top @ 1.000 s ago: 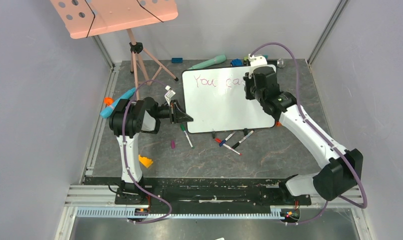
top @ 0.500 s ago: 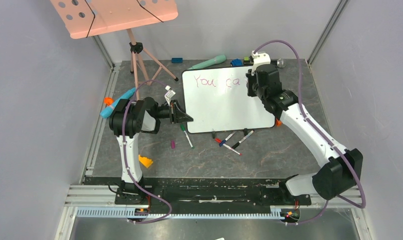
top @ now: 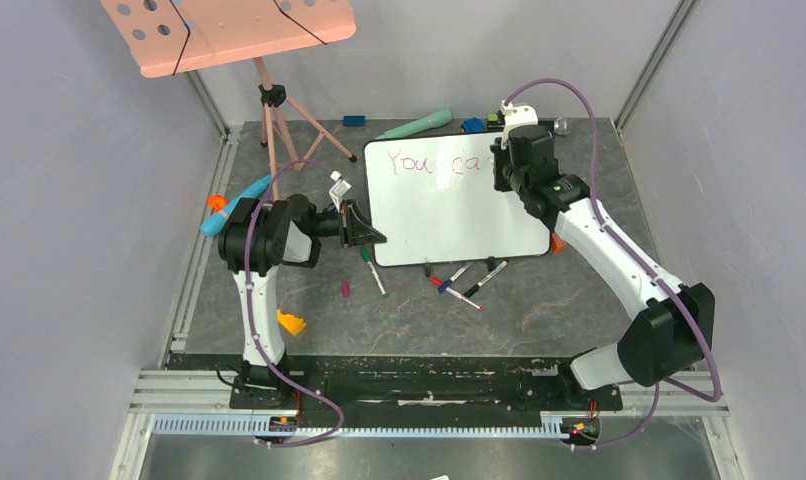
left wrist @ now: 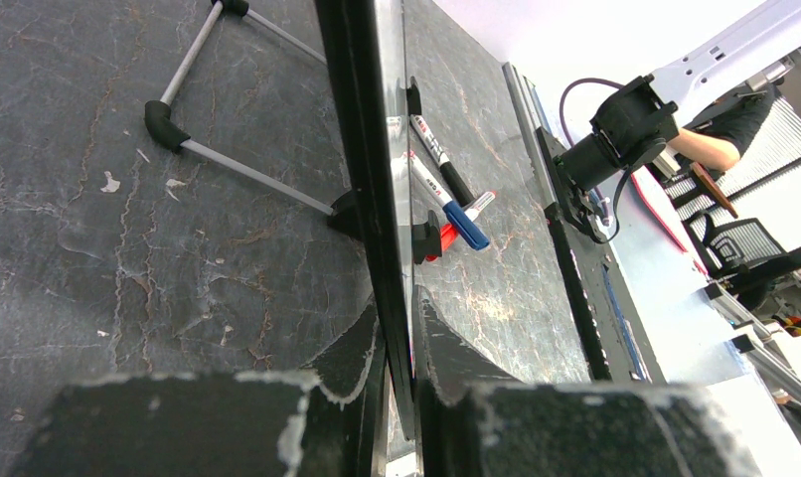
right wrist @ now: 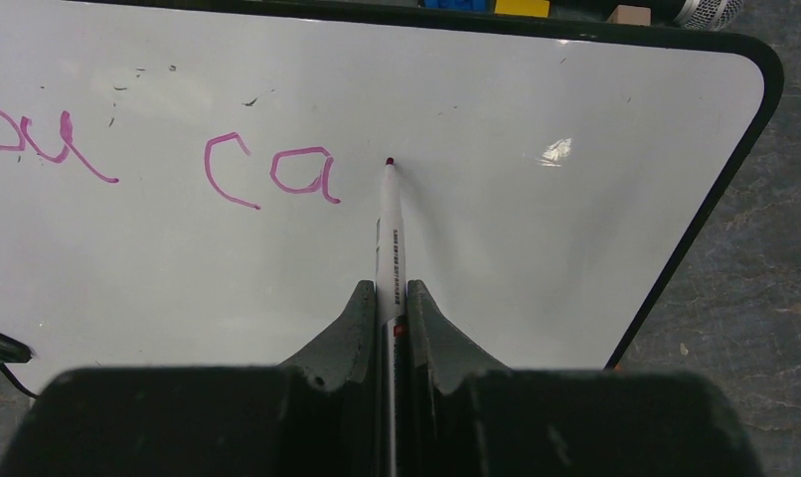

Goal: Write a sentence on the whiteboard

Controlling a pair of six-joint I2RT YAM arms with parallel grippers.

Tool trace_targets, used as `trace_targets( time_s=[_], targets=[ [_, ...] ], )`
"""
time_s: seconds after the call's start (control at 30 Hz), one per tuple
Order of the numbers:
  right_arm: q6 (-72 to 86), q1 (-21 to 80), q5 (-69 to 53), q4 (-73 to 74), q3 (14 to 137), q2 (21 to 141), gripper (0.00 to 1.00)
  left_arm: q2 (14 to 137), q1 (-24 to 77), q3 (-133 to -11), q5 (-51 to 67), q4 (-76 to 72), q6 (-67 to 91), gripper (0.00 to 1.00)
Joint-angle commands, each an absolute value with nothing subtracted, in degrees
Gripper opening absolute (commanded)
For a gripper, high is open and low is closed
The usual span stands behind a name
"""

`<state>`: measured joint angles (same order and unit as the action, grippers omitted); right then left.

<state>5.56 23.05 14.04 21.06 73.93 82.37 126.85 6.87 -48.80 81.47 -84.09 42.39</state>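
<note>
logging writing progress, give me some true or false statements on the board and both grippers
The right gripper is shut on a white-barrelled red-tipped marker. True.
The marker's tip sits left of the pink handwritten letters. False: in the right wrist view it sits just right of "ca".
The left gripper clamps the edge of the large glossy white whiteboard. True.
The board shows two lines of writing. False: one line only, "You ca".
</note>
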Motion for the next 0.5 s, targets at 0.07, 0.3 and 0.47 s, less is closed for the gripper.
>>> trace_targets(
  time_s=[0.07,0.3,0.47],
  targets=[
    [6.26,22.42,14.10,19.43,77.23,83.48,0.00,127.27,7.12,-49.57,83.24,-89.21,38.15,0.02],
    [6.99,22.35,13.54,19.71,76.32,84.23,0.00,127.33,7.12,-49.66,83.27,-89.21,38.29,0.02],
    [7.28,22.32,13.20,19.64,73.22,82.76,0.00,127.44,7.12,-49.80,83.29,-89.21,38.48,0.02]
  ],
)
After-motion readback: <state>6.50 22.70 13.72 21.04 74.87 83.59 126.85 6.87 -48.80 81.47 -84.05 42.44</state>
